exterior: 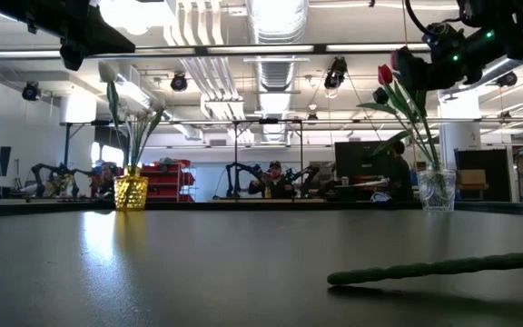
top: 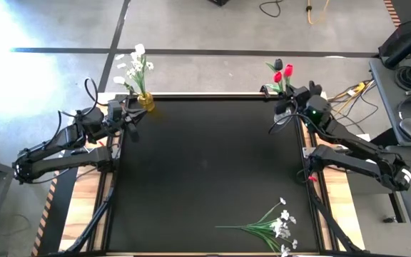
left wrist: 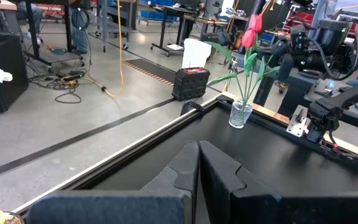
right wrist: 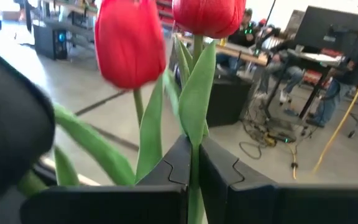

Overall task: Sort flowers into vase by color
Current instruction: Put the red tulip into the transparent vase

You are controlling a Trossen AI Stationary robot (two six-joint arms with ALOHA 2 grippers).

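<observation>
Above the clear vase, the right gripper pinches a red tulip stem, likely lowering it in with the other red one. Far from that vase, the left gripper waits, squeezed shut on nothing.

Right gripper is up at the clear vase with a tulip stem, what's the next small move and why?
Probably open the right gripper and let go. Its fingers are shut on a red tulip stem, and that tulip already stands with the other tulips in the clear vase. A white spray still lies on the table.
</observation>
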